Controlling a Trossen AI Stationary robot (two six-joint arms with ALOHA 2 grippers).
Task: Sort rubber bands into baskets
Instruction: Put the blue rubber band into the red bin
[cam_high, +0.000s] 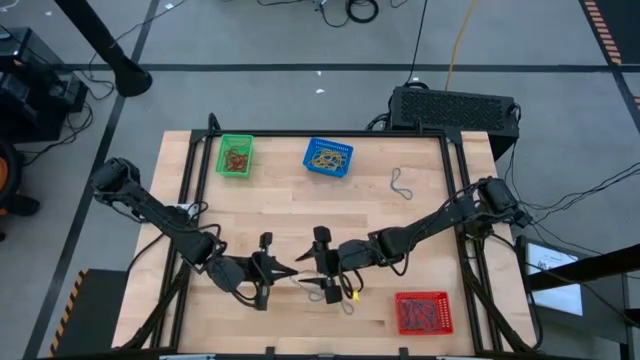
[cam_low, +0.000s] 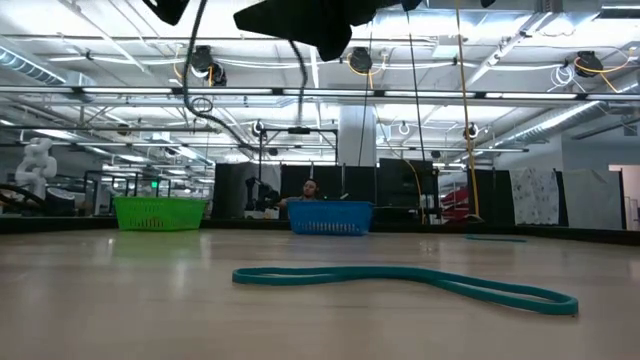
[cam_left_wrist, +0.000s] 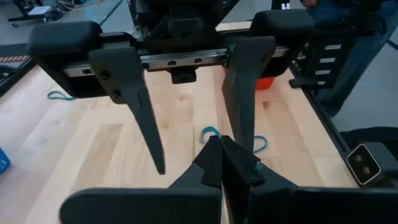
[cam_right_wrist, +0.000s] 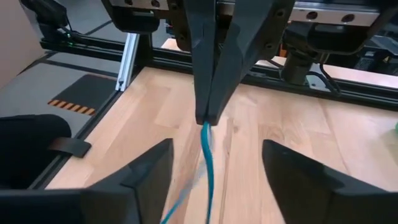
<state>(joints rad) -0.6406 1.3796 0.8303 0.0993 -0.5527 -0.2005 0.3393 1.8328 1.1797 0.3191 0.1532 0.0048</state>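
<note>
- Wooden table (cam_high: 300, 215), front half: both arms meeting nose to nose near the middle, left arm coming in from the left edge, right arm from the right.
- Baskets: green basket (cam_high: 236, 156) and blue basket (cam_high: 328, 157) at the far edge, red basket (cam_high: 423, 312) at the near right corner — nearest the right arm.
- Right gripper (cam_high: 325, 266): fingers spread wide, the teal band between them, facing the left gripper.
- Left gripper (cam_right_wrist: 208, 115): fingers pinched together on a teal rubber band (cam_right_wrist: 206, 155) — band hanging down from the tips, long axis running toward the gap in the right gripper.
- Likely a handover; blue basket well apart from both.
- Loose bands: one lies far right (cam_high: 400, 184), another fills the low view (cam_low: 400, 280).
</note>
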